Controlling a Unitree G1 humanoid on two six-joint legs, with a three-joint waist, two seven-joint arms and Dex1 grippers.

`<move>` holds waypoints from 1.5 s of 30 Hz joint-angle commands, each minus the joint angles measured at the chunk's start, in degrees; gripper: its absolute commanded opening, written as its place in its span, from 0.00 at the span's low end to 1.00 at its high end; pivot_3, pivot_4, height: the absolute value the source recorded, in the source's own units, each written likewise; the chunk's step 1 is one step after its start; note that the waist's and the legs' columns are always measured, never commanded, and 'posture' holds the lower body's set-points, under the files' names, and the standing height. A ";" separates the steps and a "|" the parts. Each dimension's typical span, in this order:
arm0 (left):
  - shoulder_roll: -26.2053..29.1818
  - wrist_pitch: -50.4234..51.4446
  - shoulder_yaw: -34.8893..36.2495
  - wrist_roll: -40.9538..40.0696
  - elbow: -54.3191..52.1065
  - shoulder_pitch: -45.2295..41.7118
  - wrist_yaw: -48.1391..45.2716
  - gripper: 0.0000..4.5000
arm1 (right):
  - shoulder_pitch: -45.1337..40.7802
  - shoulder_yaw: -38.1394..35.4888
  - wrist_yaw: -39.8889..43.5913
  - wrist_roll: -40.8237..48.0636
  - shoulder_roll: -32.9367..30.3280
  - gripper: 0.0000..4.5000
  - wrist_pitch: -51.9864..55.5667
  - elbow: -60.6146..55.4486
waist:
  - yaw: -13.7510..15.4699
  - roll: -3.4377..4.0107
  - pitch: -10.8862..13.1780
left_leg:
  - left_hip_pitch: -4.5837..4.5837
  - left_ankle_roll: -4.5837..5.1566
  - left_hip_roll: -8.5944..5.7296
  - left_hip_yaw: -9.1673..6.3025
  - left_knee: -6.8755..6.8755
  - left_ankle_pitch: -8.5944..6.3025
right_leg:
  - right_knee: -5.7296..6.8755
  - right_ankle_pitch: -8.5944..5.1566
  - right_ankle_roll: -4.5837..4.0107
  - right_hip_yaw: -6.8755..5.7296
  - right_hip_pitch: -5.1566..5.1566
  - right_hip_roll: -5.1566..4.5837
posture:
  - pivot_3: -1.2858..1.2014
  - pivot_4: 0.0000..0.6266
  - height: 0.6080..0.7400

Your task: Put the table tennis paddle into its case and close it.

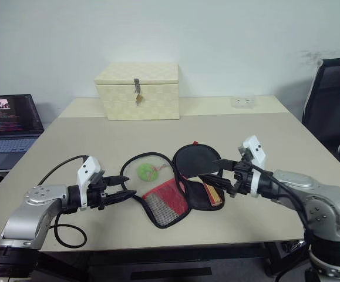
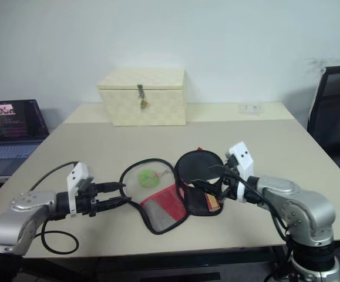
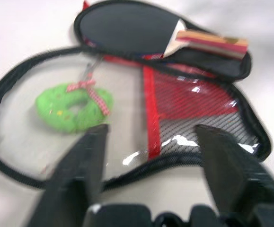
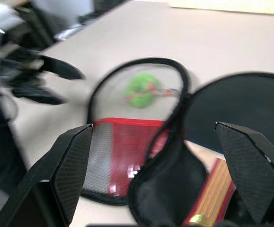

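Both jaws stand open, gripping nothing; the paddle lies loose on the open case, so folding the flap may slide it out

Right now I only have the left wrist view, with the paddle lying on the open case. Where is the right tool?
Observer: The right tool hovers open over the handle end of the table tennis paddle, holding nothing.
Operator: Anything behind the case?
Observer: A cream box with a metal latch stands at the far side of the table, well apart from the case.
Operator: And off to the left?
Observer: An open laptop sits beyond the table's left edge.
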 commanded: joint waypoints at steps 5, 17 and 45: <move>3.05 -0.91 -1.13 5.80 4.61 1.97 1.12 0.05 | -0.78 -2.92 6.17 8.69 -7.38 1.00 -1.11 -2.10 | 0.06 -0.01 0.00 | 0.00 0.00 0.00 0.00 0.00 0.00 | -0.01 -0.01 0.01 0.00 0.01 -0.01 | 0.52 0.24 1.00; -4.60 -7.18 -6.36 14.02 16.70 -7.17 8.66 0.00 | 1.00 0.13 5.78 9.83 -10.31 1.00 -5.04 -2.11 | 0.70 -0.02 -0.01 | -0.03 0.00 -0.04 0.00 0.09 0.00 | 0.00 0.04 -0.04 0.00 0.04 -0.01 | 0.52 0.24 1.00; -31.26 -21.38 -11.35 18.27 43.89 -46.59 15.84 0.00 | 3.71 -4.96 4.59 7.36 -20.45 1.00 -10.46 6.03 | 0.51 -0.13 0.02 | -0.43 0.23 -0.53 0.10 0.93 -0.13 | -0.01 0.37 0.34 -0.04 0.05 0.03 | 0.52 0.24 1.00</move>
